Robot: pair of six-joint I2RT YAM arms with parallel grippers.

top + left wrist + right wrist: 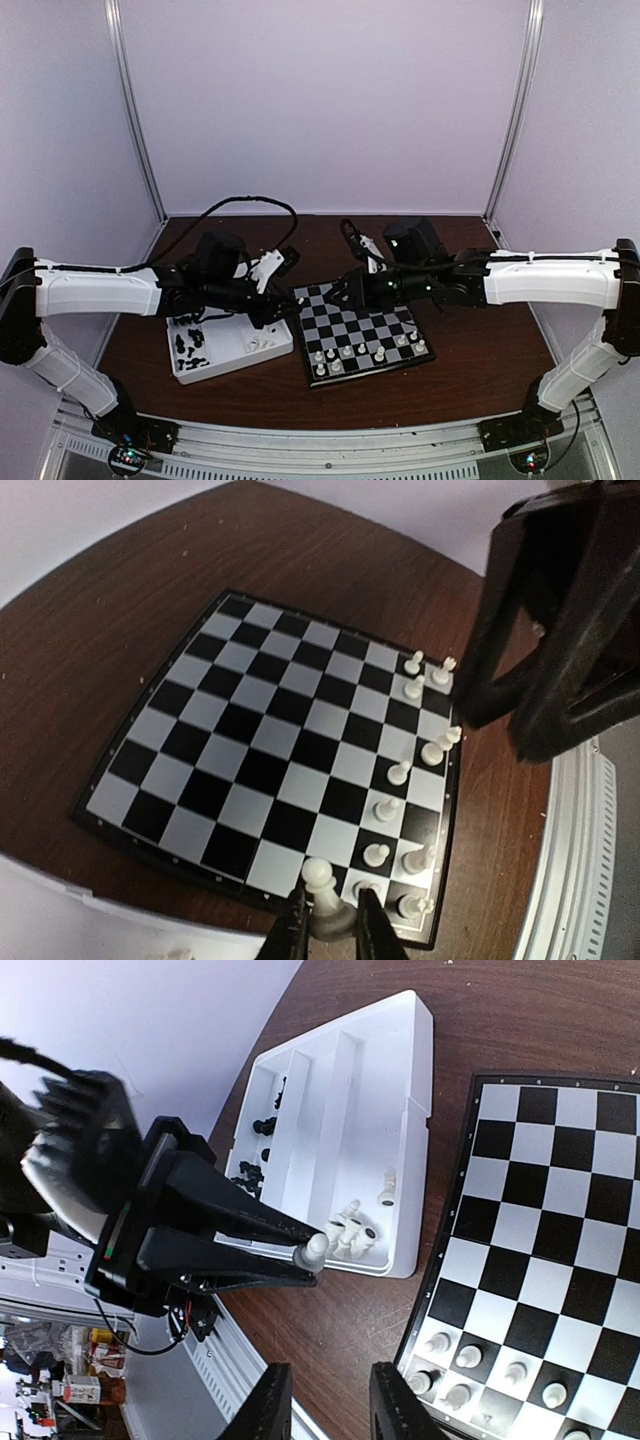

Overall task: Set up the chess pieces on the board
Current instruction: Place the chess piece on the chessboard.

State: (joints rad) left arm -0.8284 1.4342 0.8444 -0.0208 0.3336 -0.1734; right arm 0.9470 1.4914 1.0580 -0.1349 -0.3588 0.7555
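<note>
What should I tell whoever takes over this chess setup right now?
Left pincer: shut on the held white piece, by the board's tray-side edge.
Right pincer: open and empty, hovering over the board.
Done: several placed white pieces stand in the board's two near rows; no black ones are on it.
Left: seat the held piece, then move the spare white pieces and the black pieces out of the tray.

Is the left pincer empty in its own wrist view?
No, the left pincer has a white chess piece clamped between its fingers.
</note>
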